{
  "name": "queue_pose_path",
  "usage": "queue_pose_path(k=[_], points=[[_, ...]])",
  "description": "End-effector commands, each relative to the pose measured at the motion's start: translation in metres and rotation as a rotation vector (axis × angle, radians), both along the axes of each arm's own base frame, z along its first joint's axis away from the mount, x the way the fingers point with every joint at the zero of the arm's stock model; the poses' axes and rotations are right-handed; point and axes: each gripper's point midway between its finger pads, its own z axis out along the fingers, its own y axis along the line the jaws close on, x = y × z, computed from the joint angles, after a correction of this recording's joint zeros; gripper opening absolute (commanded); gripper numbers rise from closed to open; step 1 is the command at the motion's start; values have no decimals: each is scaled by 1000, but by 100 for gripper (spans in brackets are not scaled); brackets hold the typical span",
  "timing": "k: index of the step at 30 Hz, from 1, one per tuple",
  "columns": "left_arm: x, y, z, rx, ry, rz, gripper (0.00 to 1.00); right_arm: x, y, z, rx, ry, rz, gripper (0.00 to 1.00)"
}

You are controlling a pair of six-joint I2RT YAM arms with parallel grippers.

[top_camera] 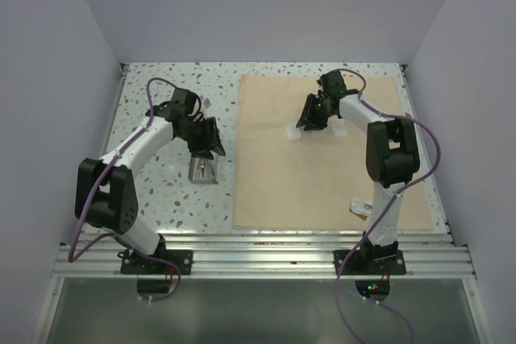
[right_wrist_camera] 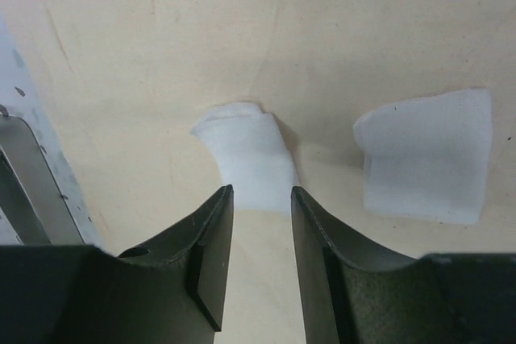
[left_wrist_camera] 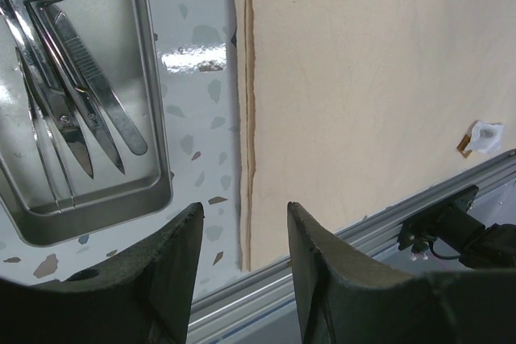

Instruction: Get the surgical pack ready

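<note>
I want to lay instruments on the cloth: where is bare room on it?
The cloth is bare across its middle and near-left part, between the gauze squares, the packet and its left edge. Crowded: the far middle, where the right fingers hover over the gauze squares, and around the packet.

Nothing is legible, not even on the small white packet (top_camera: 359, 207).

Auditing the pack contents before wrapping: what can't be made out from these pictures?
- Top view: left gripper covers most of the metal tray; instruments unseen there.
- Left wrist view: scissors handles cut by the top edge.
- Small white packet: too small for any label.
- Top view: right gripper overlaps the gauze squares, hiding part of them.
</note>
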Motion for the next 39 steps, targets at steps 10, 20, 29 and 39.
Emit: queue_pose_path(k=[10, 20, 29, 39], points=[[11, -12, 18, -35, -68, -17, 50, 18, 12, 9, 13, -22, 200, 40], [9, -14, 16, -42, -63, -22, 50, 5, 7, -3, -6, 2, 209, 39], [8, -16, 18, -39, -64, -29, 50, 13, 8, -19, -25, 16, 222, 41], [10, -19, 19, -50, -69, -28, 50, 7, 24, -32, -108, 41, 271, 41]])
